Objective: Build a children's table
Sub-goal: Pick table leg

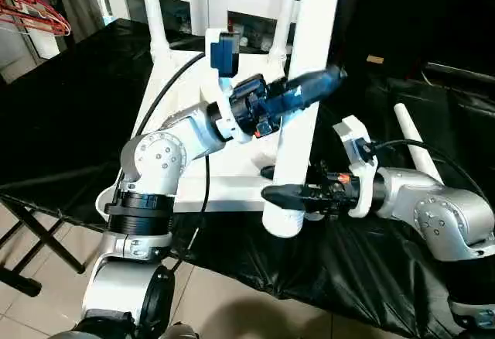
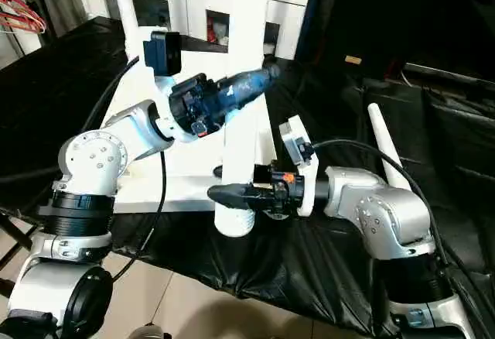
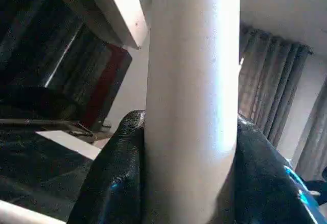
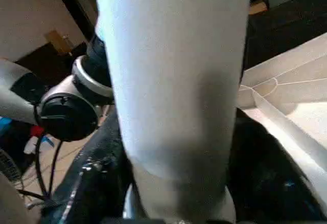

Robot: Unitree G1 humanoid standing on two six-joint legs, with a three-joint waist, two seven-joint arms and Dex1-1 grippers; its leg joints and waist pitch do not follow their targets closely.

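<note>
The right pincer (image 2: 232, 193) pinches the lower end of an upright white tube leg (image 1: 298, 122), and the left pincer (image 1: 309, 87) clamps it higher up, probably to keep it plumb over the near corner socket of the overturned tabletop (image 1: 224, 188) on the black-draped surface (image 1: 69, 122). I count four legs: this one, two standing at the far corners, one lying loose (image 1: 418, 142) near the surface's right edge.

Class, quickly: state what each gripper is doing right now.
Left gripper: shut on the table leg.
Right gripper: shut on the same table leg, lower down.
</note>
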